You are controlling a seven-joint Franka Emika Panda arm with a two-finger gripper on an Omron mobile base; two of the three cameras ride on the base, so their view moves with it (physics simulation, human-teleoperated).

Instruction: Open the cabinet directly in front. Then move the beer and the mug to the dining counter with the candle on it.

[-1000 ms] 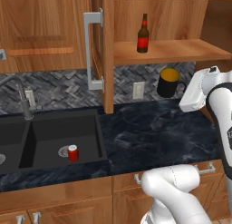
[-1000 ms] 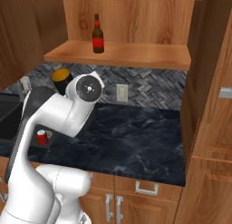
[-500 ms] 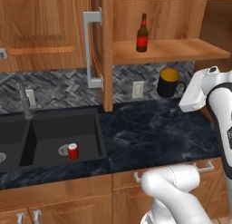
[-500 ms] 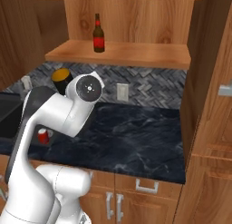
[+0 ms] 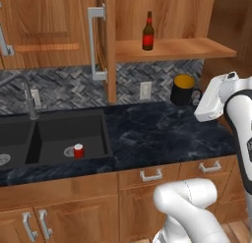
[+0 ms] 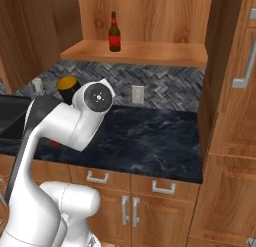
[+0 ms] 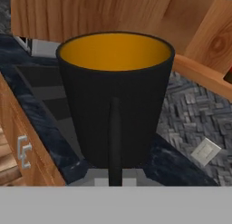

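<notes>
Gripper shut on the mug (image 7: 116,100), apparently by its handle, which faces the hand camera edge-on; that grip leaves the cup upright, mouth up. Mug is held up off the counter. Cabinet (image 5: 110,45) open; beer (image 5: 148,32) waits upright on its shelf, well apart from the mug.

No legible text, not even on the beer (image 5: 148,32) label.

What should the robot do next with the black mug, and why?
Probably carry the lifted mug upright to the dining counter. Its handle faces the hand camera, edge-on at the bottom where the claw's tips sit, and the claw is shut, so it seems gripped. The beer waits on the cabinet shelf.
</notes>
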